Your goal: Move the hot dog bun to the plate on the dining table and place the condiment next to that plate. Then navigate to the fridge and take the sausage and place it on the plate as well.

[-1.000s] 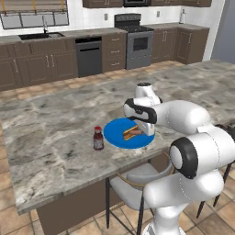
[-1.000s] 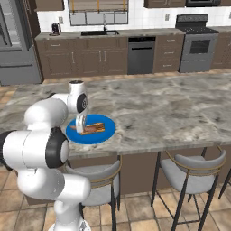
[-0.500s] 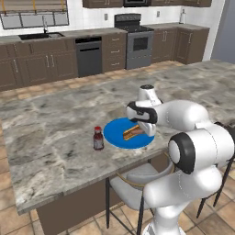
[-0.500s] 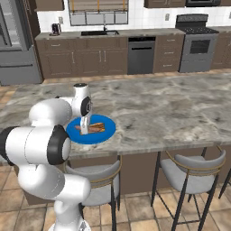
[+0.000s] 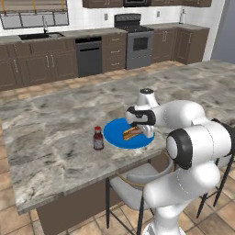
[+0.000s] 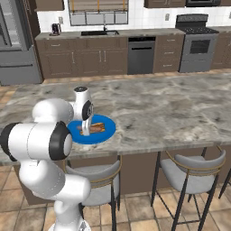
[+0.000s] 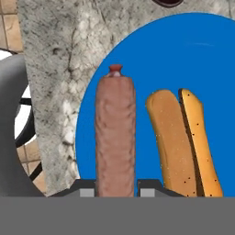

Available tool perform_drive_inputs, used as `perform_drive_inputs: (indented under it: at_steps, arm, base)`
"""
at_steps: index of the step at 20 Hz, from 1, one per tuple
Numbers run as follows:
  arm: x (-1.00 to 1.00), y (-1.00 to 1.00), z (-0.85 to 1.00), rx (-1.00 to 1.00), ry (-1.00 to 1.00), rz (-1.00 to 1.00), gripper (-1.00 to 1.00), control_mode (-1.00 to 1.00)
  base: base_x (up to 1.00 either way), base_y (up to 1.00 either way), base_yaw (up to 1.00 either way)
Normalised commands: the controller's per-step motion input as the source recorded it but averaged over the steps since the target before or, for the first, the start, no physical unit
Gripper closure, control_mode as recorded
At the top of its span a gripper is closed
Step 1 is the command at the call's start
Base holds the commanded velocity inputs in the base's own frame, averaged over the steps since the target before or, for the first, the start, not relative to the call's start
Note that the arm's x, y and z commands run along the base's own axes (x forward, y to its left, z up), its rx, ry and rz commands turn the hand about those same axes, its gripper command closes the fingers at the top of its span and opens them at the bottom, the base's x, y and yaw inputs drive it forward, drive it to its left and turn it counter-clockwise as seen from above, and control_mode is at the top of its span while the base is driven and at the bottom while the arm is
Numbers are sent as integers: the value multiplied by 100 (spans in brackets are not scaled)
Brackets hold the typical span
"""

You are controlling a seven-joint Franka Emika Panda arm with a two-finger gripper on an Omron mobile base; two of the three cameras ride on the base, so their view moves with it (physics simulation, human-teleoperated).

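Sausage: slim reddish-brown cylinder with a small knotted tip, lying lengthwise over the plate, near its edge, its near end between the fingertips. Whether it rests on the plate surface cannot be told

Hot dog bun: tan-orange, split into two speckled halves, lying flat on the plate just beside the sausage and roughly parallel to it, not touching

Plate: round, flat, bright blue, resting on the dining table near its front edge

Condiment: small dark red-brown bottle with red cap, upright on the table just beside the plate's rim

Fridge: grey steel, upper door open, against the back wall
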Motion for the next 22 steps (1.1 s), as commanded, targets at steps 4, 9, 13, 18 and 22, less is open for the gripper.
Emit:
perform_drive_inputs:
  at_steps: [4,9,13,18,22]
  arm:
    - [0,0,-10,0,-9,0,100,-100]
    - [0,0,-18,0,-4,0,100,-100]
    - [0,0,-9,0,-5,0,100,-100]
    - [0,0,-2,0,-4,0,100,-100]
    - [0,0,0,0,0,0,100,-100]
  base:
    - [0,0,0]
    - [0,0,0]
    - [0,0,0]
    - [0,0,0]
    - [0,0,0]
